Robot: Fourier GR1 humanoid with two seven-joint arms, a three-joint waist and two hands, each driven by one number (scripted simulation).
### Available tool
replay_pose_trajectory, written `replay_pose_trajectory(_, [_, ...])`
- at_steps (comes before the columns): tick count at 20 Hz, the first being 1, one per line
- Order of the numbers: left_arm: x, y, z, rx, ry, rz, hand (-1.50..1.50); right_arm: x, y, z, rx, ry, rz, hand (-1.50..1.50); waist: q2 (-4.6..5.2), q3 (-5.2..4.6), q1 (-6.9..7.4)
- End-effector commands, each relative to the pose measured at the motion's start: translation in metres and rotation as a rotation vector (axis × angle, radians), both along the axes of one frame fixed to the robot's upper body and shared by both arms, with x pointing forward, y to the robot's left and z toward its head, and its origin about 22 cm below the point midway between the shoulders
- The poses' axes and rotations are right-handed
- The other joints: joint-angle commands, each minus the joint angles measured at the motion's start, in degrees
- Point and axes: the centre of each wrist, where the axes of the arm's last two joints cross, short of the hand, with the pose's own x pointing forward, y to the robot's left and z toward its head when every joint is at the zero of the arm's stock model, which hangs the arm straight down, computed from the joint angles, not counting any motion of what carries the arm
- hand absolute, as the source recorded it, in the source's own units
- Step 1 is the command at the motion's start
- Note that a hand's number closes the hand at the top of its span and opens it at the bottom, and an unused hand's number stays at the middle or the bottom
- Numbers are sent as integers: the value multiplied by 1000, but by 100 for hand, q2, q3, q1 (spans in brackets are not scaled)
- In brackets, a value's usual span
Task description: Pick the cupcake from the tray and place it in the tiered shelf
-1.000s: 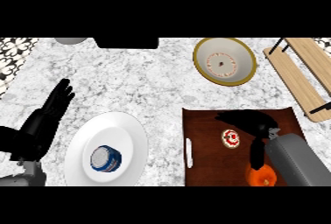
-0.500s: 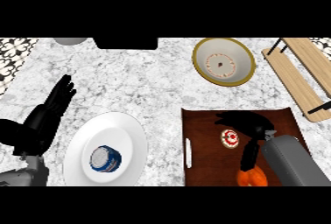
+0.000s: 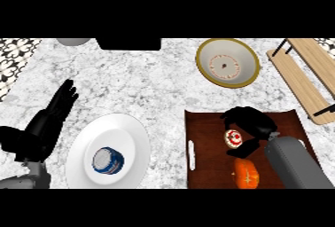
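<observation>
Head view shows the cupcake [image 3: 233, 138] sitting on the brown tray [image 3: 208, 170] in the lower right of the frame, about mid-tray, with an orange fruit [image 3: 247, 174] just below it. The right hand [image 3: 252, 122] is on top of it, curled round it: dark fingers wrap its upper and right side and the thumb tucks in under its lower edge. The white top with the red ring still peeks out between them. Can't tell if it's off the tray yet.

Handling-wise, I'd guess it's light but squishy. The frosted top will smear or dent if anything presses on it, and the paper base gives too. So the sides of the base are the place to hold, low down, keeping it upright the whole way. Tilt it and the top could go.

The shelf [image 3: 302, 74] is the wooden thing in the upper right, well apart from the tray, so that's a lift and carry up-frame.

Left hand [image 3: 43, 128] is just resting at the left edge, fingers straight and up, next to the white plate [image 3: 124, 133]. Not involved.
</observation>
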Motion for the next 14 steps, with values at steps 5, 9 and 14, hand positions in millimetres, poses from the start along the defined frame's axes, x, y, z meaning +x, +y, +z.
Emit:
replay_pose_trajectory(5, [10, -6, 4, 1, 2, 4, 0, 15, -2, 32, 181, -121, -36, 150, 80, 48, -81])
replay_pose_trajectory(9, [2, 1, 5, 14, -10, 12, 0, 35, -30, 40, 228, -181, -713, 150, 155, 48, -61])
replay_pose_trajectory(14, [1, 2, 4, 10, -7, 21, 0, 47, -57, 70, 300, -325, -1164, 150, 151, 13, -147])
